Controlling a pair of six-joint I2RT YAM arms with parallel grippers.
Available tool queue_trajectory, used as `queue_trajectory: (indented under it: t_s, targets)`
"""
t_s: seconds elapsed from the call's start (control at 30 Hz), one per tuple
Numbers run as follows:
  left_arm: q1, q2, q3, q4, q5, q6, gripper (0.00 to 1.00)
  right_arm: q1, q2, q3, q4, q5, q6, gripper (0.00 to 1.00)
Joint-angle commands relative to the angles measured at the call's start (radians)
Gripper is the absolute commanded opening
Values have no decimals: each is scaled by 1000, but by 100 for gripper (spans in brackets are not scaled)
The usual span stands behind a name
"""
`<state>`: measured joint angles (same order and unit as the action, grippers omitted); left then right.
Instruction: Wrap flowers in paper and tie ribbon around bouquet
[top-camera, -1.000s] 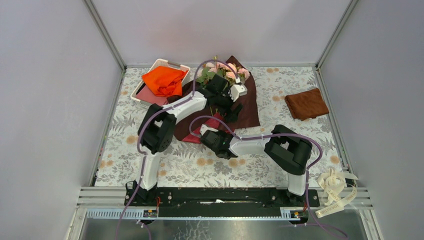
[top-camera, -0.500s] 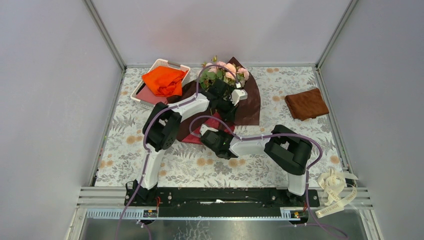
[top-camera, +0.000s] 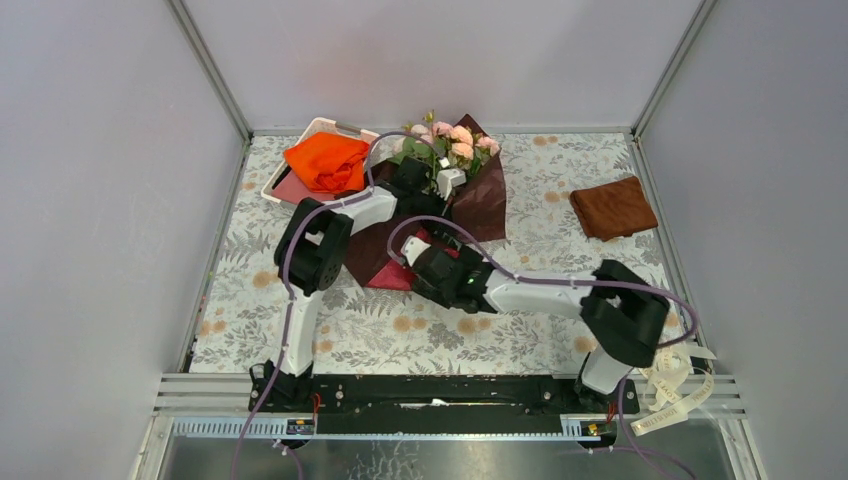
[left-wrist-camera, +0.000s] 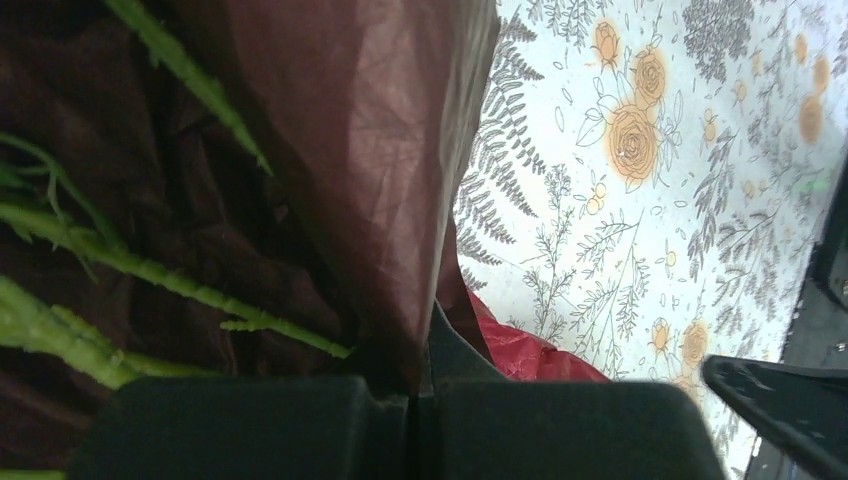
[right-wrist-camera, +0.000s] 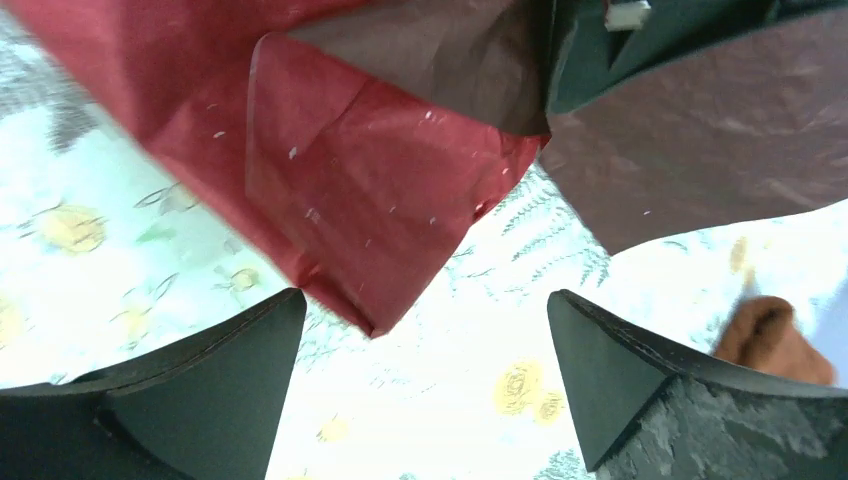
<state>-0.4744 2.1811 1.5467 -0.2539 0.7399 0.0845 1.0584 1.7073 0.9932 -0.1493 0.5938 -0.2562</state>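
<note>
Left gripper (left-wrist-camera: 415, 400) pinching an edge of the dark red paper (top-camera: 485, 205), which lies at the far middle of the surface (top-camera: 250, 300) with the flowers (top-camera: 455, 140) resting on it. Right gripper (right-wrist-camera: 422, 300) spread wide over the paper's near red corner. Ribbon (top-camera: 668, 372) heaped beside the right arm's base.

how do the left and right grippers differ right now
The left gripper is shut, pinching a fold of the paper; the right gripper is open and grips nothing. The left gripper sits far up the table, beside the stems of the flowers; the right gripper is nearer the arm bases, at the paper's bright red corner. Both are at the same sheet.
</note>
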Motion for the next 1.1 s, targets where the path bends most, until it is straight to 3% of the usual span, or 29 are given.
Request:
queue_trajectory:
  t_s: [0.0, 0.1, 0.23, 0.37, 0.47, 0.57, 0.77, 0.9, 0.97, 1.07]
  targets:
    - [31, -15, -69, 209, 74, -153, 0, -45, -170, -36, -68, -315, 72, 100]
    - [41, -11, -95, 250, 94, -190, 0, -164, -297, -82, -65, -630, 145, 100]
    - [43, -4, -103, 250, 104, -189, 0, -491, -428, -200, 87, -984, 329, 100]
    - [43, 0, -102, 250, 113, -195, 0, -816, -378, -251, 293, -1102, 515, 100]
    - [43, -1, -100, 250, 111, -196, 0, -948, -230, -210, 406, -1136, 576, 100]
    - [43, -8, -106, 251, 108, -185, 0, -989, -20, -91, 459, -1185, 540, 99]
    - [43, -2, -101, 232, 107, -166, 0, -989, 128, -33, 565, -1308, 515, 96]
    - [43, 3, -93, 222, 108, -162, 0, -989, 220, 24, 578, -1309, 493, 95]
    - [43, 5, -87, 215, 106, -160, 0, -988, 267, 60, 576, -1343, 484, 90]
    - [44, 8, -82, 207, 104, -154, 0, -985, 320, 103, 566, -1414, 485, 74]
